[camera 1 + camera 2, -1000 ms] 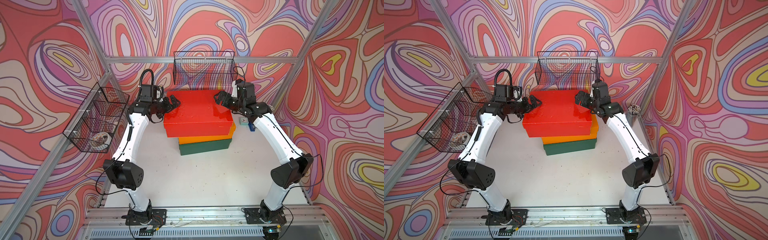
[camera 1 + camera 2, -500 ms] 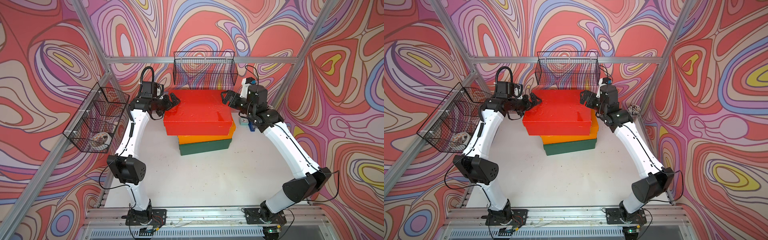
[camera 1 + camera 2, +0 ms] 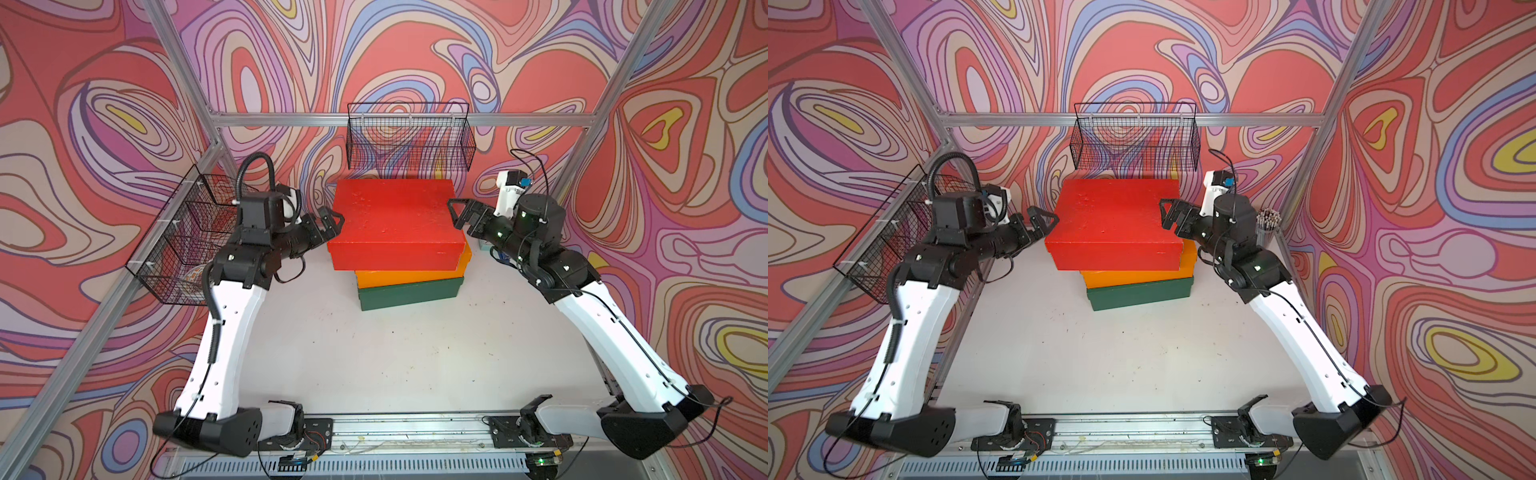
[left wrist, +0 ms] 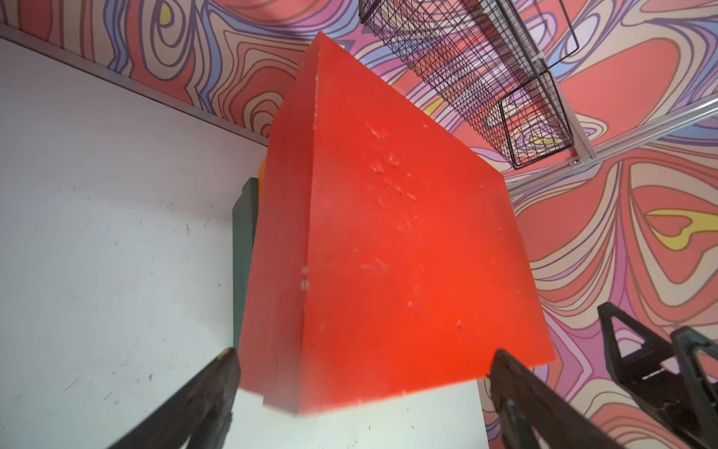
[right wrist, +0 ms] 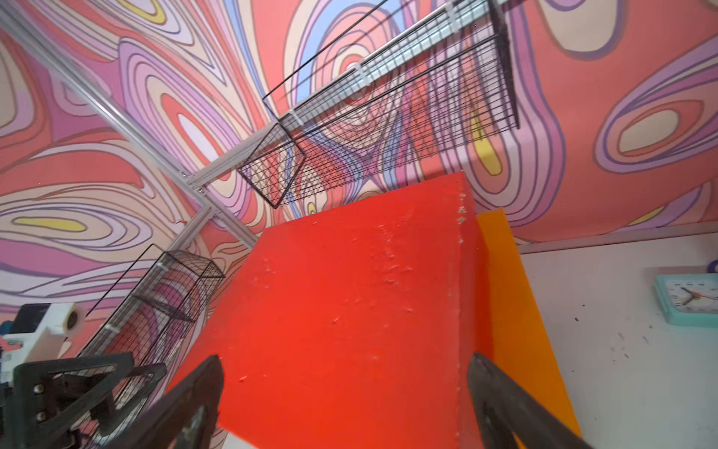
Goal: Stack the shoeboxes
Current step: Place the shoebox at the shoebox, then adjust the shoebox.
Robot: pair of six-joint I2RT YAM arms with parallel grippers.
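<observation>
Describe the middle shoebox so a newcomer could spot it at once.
Find the wire basket hung on the back wall; below it, three boxes are stacked on the white table. The orange shoebox is the middle one, between the red shoebox on top and the dark green shoebox underneath.

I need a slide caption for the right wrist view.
Open right gripper facing the red shoebox, resting offset on the orange shoebox.
</observation>
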